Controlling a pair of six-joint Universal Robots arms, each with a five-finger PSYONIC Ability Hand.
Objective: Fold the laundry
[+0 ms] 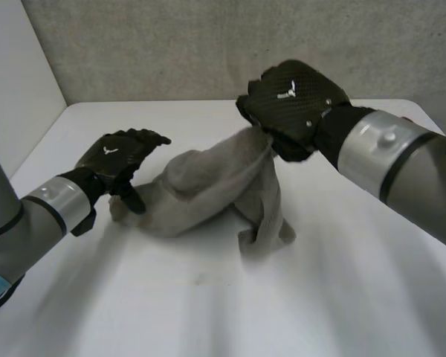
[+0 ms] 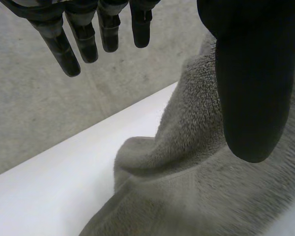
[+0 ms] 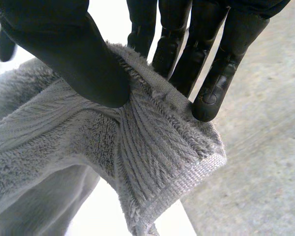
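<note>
**Towel pinched in my right hand, left hand loose at its other end**

My right hand [image 1: 293, 104] is clamped on the grey towel [image 1: 208, 190]. In the right wrist view my thumb [image 3: 73, 54] presses down on the nap while my fingers [image 3: 211, 93] back it from the other side. A hemmed corner bunches into ridges between them. That corner is held up off the white surface [image 1: 208, 305], and the cloth hangs from it in a slack drape. One fold drops straight down to the surface below my right hand. The rest of the towel slopes away to a rumpled heap near the middle of the surface, in front of the grey wall [image 1: 208, 44].

My left hand [image 1: 119, 156] sits at the towel's far end, the low end that lies on the surface. Its fingers [image 2: 59, 44] are straight and spread apart, clear of the cloth. The thumb stands well away from them over the towel. I cannot tell whether the thumb touches the nap. Nothing is pinched on that side.
</note>
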